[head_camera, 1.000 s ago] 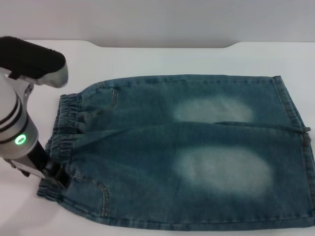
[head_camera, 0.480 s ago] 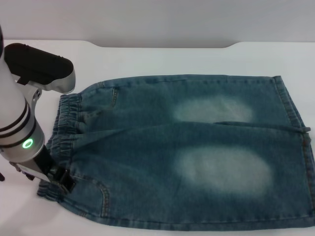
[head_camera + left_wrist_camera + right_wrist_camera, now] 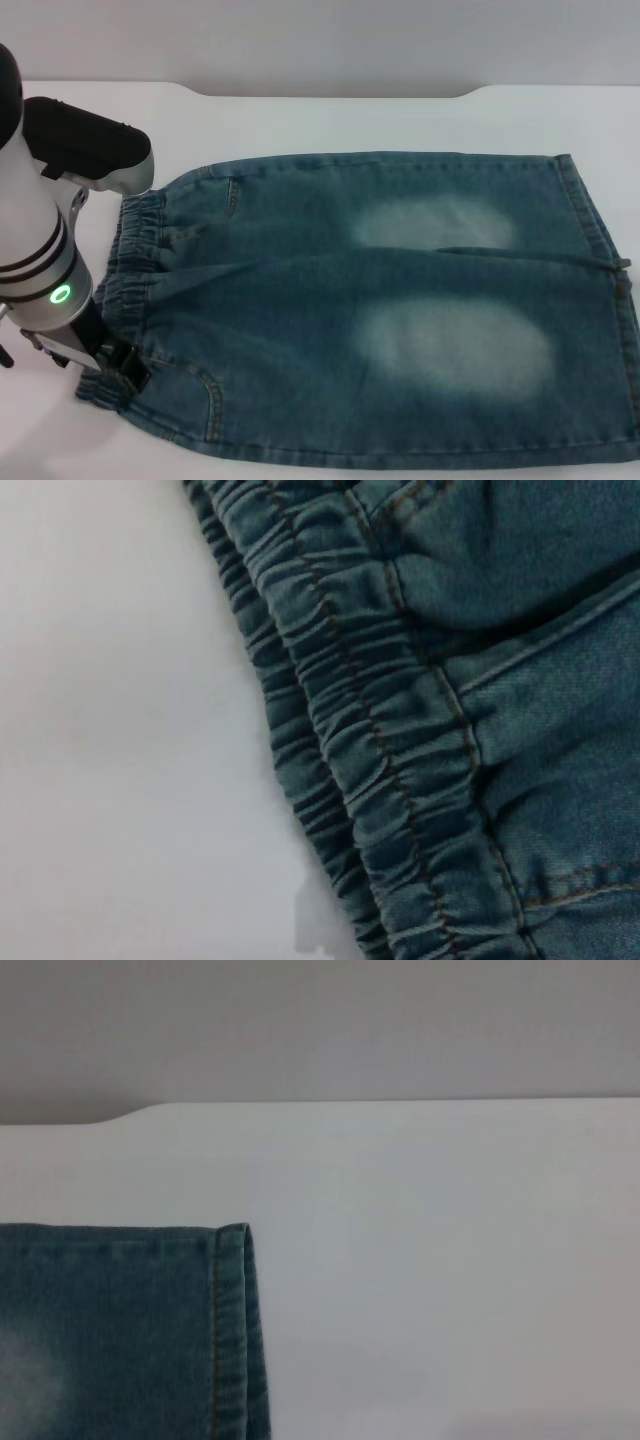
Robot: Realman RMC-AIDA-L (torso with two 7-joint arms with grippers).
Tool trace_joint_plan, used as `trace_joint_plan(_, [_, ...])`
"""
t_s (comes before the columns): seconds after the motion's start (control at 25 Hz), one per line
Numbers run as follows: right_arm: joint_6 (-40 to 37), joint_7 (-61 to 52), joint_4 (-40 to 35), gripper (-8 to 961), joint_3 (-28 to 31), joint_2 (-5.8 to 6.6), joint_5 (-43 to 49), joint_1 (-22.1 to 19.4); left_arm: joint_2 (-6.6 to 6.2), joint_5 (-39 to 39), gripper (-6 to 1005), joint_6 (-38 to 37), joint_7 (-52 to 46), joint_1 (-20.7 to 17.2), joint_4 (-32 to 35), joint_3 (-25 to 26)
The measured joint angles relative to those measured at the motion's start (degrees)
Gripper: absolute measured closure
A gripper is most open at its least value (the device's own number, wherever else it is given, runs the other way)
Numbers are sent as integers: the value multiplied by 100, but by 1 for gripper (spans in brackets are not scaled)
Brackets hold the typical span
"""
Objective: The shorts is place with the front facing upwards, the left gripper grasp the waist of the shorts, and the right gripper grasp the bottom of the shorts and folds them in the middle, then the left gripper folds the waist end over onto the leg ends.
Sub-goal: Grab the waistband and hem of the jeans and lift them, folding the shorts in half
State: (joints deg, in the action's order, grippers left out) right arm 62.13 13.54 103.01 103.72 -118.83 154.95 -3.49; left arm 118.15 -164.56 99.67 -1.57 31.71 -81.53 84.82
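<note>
The blue-green denim shorts [image 3: 380, 310] lie flat, front up, with two pale faded patches. The gathered waist [image 3: 135, 270] points to the left and the bottom of the shorts, the leg ends [image 3: 600, 240], to the right. My left gripper [image 3: 120, 368] is down at the near corner of the waist, its black claw touching the puckered band. The left wrist view is filled by that elastic waist [image 3: 390, 780] lying on the white surface. In the right wrist view a far corner of a leg hem [image 3: 232, 1330] shows. The right gripper itself is out of view.
The white table [image 3: 300, 120] stretches around the shorts, with its far edge stepping back near the grey wall. The near leg hem runs close to the right edge of the head view.
My left arm has shifted a little to the right, toward the shorts, while its claw stays at the near corner of the waist. The shorts have not moved.
</note>
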Motion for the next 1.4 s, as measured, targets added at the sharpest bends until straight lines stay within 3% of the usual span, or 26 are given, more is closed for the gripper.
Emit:
trace_joint_plan(0.76, [-12,2,12,340,-11,0,0,6,-10,11,180,-156,43,55,473,27])
trace_joint_plan(1.4, [28,9,193,340,-41,0,0,-58,-13,149,181,-116,113,65,495,64])
